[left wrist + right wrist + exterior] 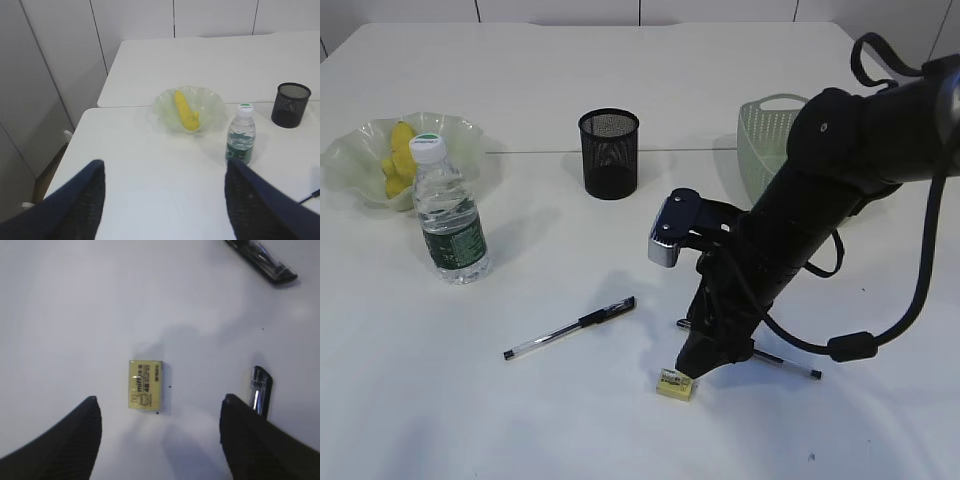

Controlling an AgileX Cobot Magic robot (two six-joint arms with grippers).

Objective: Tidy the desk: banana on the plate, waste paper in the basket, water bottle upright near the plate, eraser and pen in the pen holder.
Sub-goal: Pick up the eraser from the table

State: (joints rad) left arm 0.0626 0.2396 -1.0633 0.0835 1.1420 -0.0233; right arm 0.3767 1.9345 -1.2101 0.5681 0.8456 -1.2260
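The step in hand seems to be the eraser (pixel 145 385). It lies flat on the white counter (pixel 620 420), and the right end effector (pixel 157 440) hangs just above it with its fingers spread wide and empty, the eraser between them in the right wrist view. The next move, I think, calls for going straight down and closing on the small block, then carrying it to the pen holder (pixel 609 152), which stands well apart, further back.

The left end effector (pixel 165 200) is also wide open and holds nothing, away from the objects. The banana (pixel 185 110) is already in the plate (pixel 212 102) and the water bottle (pixel 448 212) stands upright beside it.

Two pens remain on the counter: one pen (pixel 570 327) lies free, a second pen (pixel 790 366) is partly hidden under the right arm. The basket (pixel 765 140) is mostly covered by that arm, so I cannot tell if the waste paper is inside.
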